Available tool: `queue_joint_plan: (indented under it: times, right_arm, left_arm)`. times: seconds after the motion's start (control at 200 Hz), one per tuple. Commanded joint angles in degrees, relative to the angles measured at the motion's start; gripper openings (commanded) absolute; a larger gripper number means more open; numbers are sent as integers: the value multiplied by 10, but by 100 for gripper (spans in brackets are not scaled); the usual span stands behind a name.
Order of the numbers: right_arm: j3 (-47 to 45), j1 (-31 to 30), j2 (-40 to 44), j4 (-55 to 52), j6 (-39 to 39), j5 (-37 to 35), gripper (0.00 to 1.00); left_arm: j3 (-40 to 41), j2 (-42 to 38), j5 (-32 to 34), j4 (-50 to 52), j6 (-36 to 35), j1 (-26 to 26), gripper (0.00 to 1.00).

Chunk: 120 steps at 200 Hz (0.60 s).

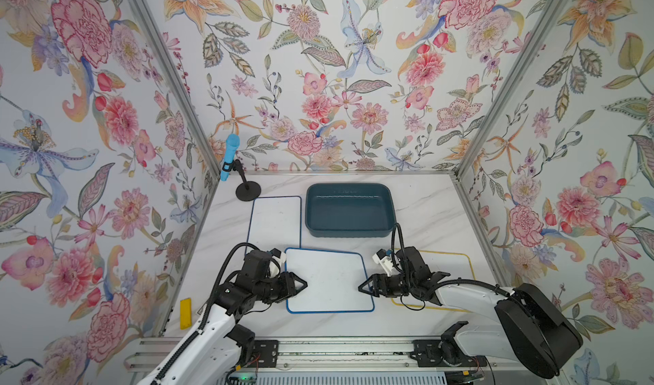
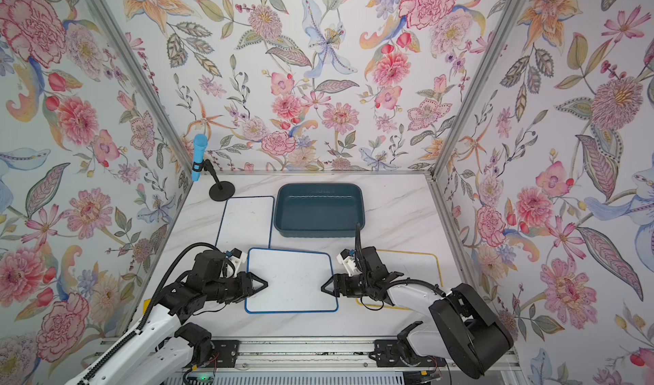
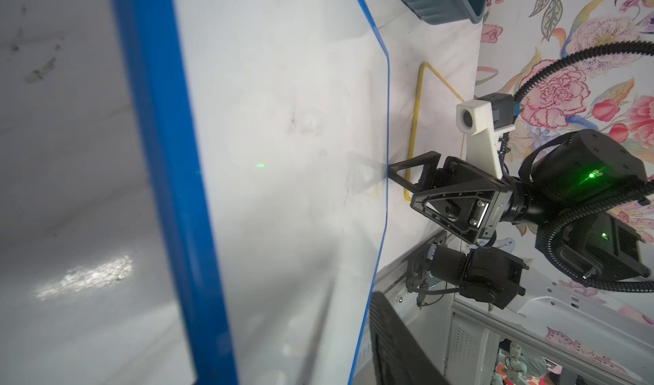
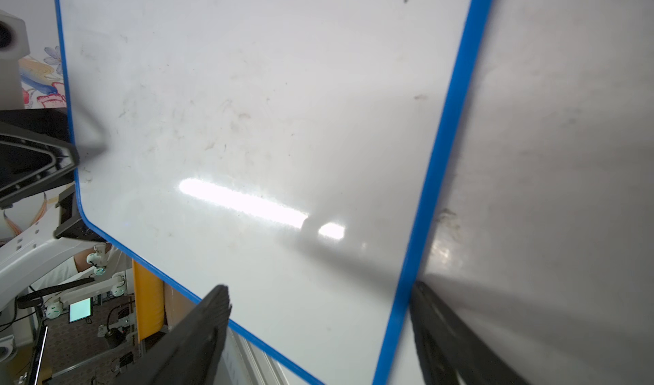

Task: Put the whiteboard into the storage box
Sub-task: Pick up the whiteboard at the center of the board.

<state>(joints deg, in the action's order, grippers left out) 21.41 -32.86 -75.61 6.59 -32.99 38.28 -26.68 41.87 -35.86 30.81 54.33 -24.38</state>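
Whiteboard (image 1: 329,280) with the blue frame is tilted, its left end raised off the table (image 1: 424,206), just in front of the storage box (image 1: 349,231), outside it, between the two grippers. The right gripper (image 1: 361,287) holds its jaws apart at the board's right edge. The left gripper (image 1: 303,285) meets the left edge, but I cannot tell whether it grips the board.

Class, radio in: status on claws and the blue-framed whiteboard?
Left claw at edge of blue-framed whiteboard, grip unclear; right claw open astride opposite edge. Whiteboard not yet in storage box. Box empty, unobstructed.
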Motion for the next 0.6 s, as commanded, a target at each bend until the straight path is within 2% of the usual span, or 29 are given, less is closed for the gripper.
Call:
queue_joint_plan:
  times: [0.0, 0.1, 0.405, 0.595]
  right_arm:
    - [-21, 3, -30, -99, 8, -57, 83]
    - [-18, 5, -28, -103, 8, -55, 83]
    - [-18, 7, -19, -112, 8, -62, 83]
    - [-12, 8, -22, -112, 6, -60, 84]
  left_arm:
    - [-15, 8, -27, 0, -28, 6, 38]
    - [-17, 16, -28, 0, -36, 8, 32]
    - [-26, 6, -34, 33, -63, 23, 31]
    - [-30, 10, -42, 50, -84, 38, 13]
